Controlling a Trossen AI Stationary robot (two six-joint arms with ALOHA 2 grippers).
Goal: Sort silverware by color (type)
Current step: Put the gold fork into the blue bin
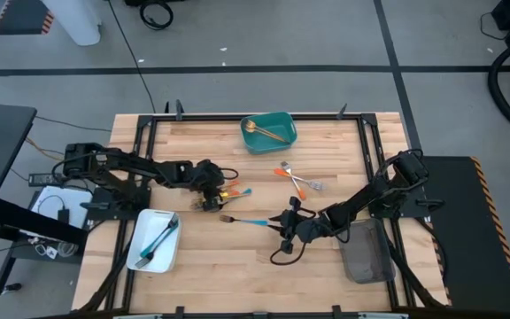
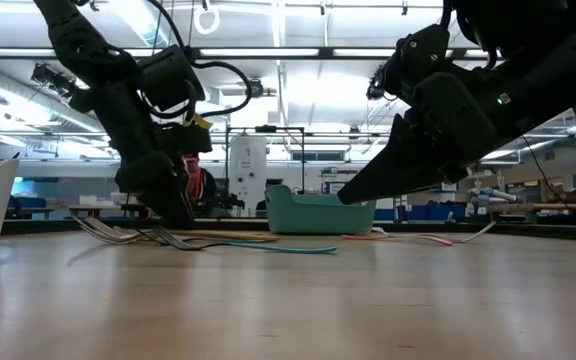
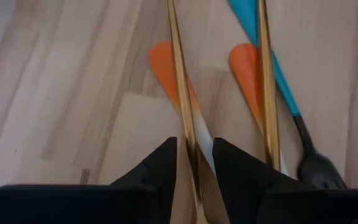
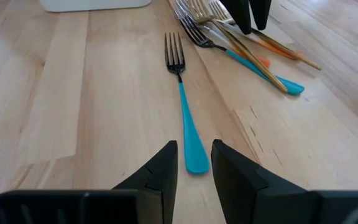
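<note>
Silverware — a small heap of gold, orange- and blue-handled pieces [image 1: 224, 193] on the wooden table [image 1: 237, 266], left of centre. My left gripper [image 3: 195, 163] is down on it, fingers narrow around a slim gold handle [image 3: 180, 81]. My right gripper [image 4: 193, 163] hovers part-open, empty, over a lone blue-handled dark fork [image 4: 184, 106].

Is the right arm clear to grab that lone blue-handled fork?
Probably yes. The right gripper sits just off the handle end of the blue-handled fork, fingers apart, nothing between; the cutlery pile lies apart.
</note>
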